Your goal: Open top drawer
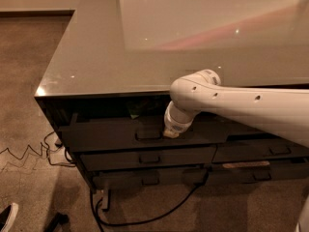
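The top drawer [101, 138] is a wide dark front under the cabinet's glossy grey top [106, 57]. It stands partly pulled out, and a dark gap shows above it with something greenish inside. Its small bar handle [148, 135] sits at centre. My white arm reaches in from the right. My gripper [170, 133] is at the drawer front, just right of the handle and touching or very near it. Its tip shows below the wrist.
A second dark drawer [145, 158] and a third lie below, with narrower drawers [263, 151] at the right. Cables [29, 151] trail on the carpet at the left, and a black cord [145, 221] loops under the cabinet. A shoe [6, 215] is at the bottom left.
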`<state>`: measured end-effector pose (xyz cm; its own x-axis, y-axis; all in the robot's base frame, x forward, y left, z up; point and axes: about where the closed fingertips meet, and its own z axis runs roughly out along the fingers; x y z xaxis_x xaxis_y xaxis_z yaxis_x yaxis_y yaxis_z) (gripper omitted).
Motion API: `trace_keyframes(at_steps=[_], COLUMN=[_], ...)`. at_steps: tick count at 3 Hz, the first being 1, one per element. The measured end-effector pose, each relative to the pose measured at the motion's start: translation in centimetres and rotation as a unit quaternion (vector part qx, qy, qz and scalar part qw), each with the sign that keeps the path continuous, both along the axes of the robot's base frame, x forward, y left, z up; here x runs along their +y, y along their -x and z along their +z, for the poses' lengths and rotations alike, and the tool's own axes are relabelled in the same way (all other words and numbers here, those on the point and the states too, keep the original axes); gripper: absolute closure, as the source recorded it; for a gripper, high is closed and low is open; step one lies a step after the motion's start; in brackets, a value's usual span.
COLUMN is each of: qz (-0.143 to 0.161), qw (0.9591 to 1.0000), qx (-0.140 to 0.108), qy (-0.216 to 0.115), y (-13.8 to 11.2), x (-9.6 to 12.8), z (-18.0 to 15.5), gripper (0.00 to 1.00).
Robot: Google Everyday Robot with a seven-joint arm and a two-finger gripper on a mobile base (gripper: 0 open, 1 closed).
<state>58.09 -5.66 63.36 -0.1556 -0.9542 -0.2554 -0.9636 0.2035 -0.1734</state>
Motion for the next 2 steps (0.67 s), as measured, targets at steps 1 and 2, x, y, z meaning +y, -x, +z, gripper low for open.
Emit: trace_keyframes(at_steps=[1, 2], qz=[0.000, 0.000], qw=[1.0000, 1.0000], qx=[0.000, 0.000], qy=[0.000, 0.000], y=[0.00, 0.00], x=[0.00, 0.00], z=[0.00, 0.00], gripper=[0.35, 0.12])
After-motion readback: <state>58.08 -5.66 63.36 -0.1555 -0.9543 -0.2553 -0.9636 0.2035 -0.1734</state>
